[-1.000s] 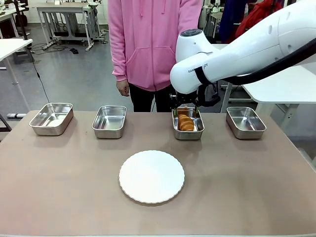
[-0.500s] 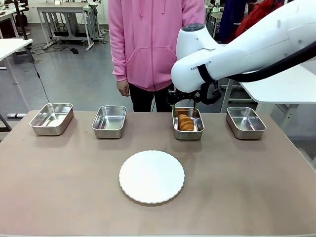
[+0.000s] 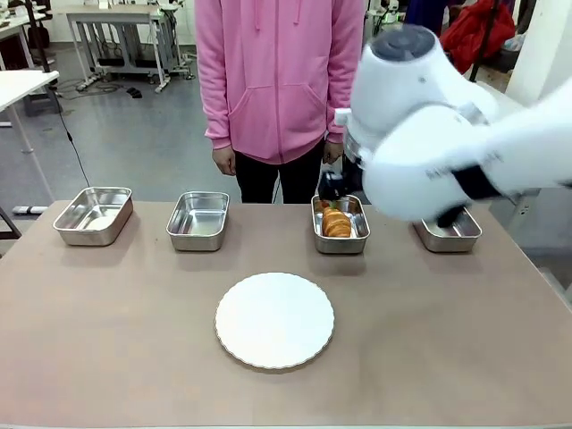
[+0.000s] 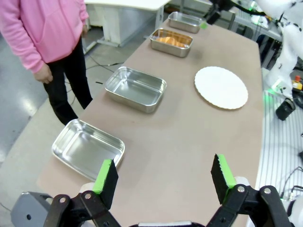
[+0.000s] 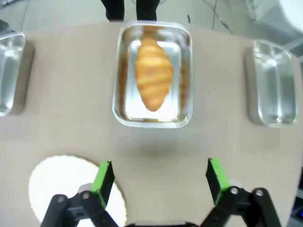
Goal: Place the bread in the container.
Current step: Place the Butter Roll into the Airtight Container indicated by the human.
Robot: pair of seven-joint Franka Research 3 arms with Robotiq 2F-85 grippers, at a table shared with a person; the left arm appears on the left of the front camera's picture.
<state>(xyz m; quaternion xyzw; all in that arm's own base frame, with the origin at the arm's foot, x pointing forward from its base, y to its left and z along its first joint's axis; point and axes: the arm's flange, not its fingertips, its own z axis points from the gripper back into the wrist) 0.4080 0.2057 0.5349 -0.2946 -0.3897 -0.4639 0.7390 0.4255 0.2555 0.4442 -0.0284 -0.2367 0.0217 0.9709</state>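
The golden-brown croissant point(image 3: 337, 222) lies free in the third steel pan from the left point(image 3: 340, 244). In the right wrist view the croissant point(image 5: 152, 79) lies lengthwise in that pan point(image 5: 119, 97), straight ahead of my right gripper point(image 5: 160, 182). That gripper is open and empty, raised above the table short of the pan. My right arm point(image 3: 429, 152) looms large and blurred at the right of the front view. My left gripper point(image 4: 164, 177) is open and empty, high over the table's left end, far from the croissant point(image 4: 170, 40).
Three empty steel pans point(image 3: 93, 214) point(image 3: 198, 219) point(image 3: 450, 234) share the far row, the rightmost partly behind my right arm. A round white scalloped plate point(image 3: 274, 320) lies mid-table. A person in a pink hoodie point(image 3: 273, 80) stands behind the table, hand point(image 3: 223, 159) hanging down.
My right arm has lifted away from the third pan and swung up toward the camera. The croissant stays in the pan. Person and the other pans are still.
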